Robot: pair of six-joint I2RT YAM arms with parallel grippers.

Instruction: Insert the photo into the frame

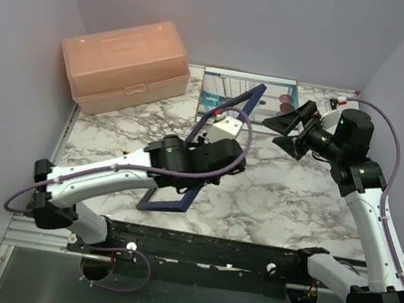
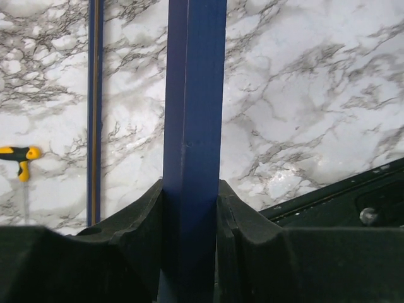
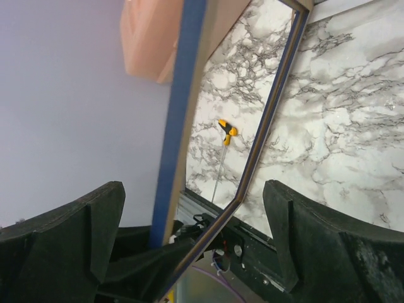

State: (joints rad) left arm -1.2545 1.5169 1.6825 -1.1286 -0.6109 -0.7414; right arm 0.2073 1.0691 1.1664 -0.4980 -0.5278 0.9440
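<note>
Centre of top view: frame [image 1: 232, 107] raised at a tilt over marble table [image 1: 295, 197], navy rail pinched tight between pads of left gripper [image 2: 192, 208]. Upper right: right gripper [image 3: 192, 202], fingers wide apart, nothing between them, frame corner off to the left of the fingertips. Upper centre: photo [image 1: 226, 86] flat on table.

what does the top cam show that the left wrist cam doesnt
Only the top external view shows the photo lying at the back of the marble table, the peach box, and the right gripper open near the far end of the frame. Only the left wrist view shows, close up, the left gripper shut on a navy rail, plus a small yellow and black tool lying on the marble. Both show the frame, held tilted off the surface, and the table.
</note>
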